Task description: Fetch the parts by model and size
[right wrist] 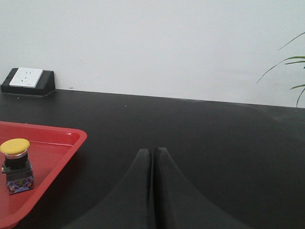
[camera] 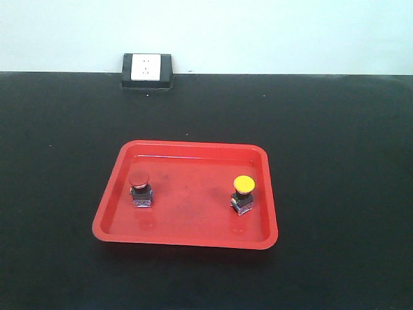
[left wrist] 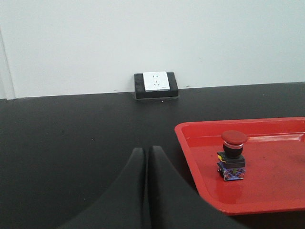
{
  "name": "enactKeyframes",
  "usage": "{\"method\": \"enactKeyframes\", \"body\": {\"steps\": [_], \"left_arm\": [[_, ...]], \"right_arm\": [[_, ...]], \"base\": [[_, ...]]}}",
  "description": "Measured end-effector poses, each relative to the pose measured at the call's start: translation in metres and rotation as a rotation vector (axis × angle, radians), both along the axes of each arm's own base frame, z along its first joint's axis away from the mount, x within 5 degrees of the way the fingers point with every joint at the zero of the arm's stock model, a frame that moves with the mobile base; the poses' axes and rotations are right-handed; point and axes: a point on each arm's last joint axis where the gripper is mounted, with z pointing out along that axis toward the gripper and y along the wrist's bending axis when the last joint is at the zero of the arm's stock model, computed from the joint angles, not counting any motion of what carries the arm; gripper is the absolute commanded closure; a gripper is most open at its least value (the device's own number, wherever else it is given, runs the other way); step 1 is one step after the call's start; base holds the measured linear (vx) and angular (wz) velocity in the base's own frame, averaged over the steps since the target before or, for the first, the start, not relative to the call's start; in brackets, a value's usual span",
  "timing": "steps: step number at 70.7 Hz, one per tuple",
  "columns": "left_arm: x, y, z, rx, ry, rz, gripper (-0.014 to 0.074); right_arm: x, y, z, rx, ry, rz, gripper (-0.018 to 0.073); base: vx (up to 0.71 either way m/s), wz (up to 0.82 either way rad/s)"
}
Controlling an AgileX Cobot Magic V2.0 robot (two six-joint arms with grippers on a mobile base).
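Note:
Two push-button parts stand upright in a red tray [camera: 193, 240]. The red-capped part [camera: 141, 188] is at the tray's left side, the yellow-capped part [camera: 242, 194] at its right side. In the left wrist view the red-capped part [left wrist: 232, 155] stands right of my left gripper [left wrist: 146, 150], which is shut and holds nothing, over the black table outside the tray [left wrist: 200, 191]. The yellow-capped part [right wrist: 16, 165] shows at the far left of the right wrist view, with my right gripper [right wrist: 153, 151] shut and holding nothing to the right of the tray [right wrist: 57, 157]. Neither gripper shows in the front view.
A black block with a white wall socket [camera: 147, 70] sits at the table's back edge against the pale wall. The table is covered in black cloth [camera: 335, 129]. Green plant leaves [right wrist: 291, 71] reach in at the far right of the right wrist view.

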Motion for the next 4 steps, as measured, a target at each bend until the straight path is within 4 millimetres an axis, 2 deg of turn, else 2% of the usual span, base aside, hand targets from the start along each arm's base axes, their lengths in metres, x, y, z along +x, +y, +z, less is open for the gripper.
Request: {"method": "enactKeyframes", "body": {"steps": [4], "left_arm": [[0.0,0.0,0.0,0.0,0.0,0.0,0.0602]], "right_arm": [[0.0,0.0,0.0,0.0,0.0,0.0,0.0569]], "base": [[0.0,0.0]]}}
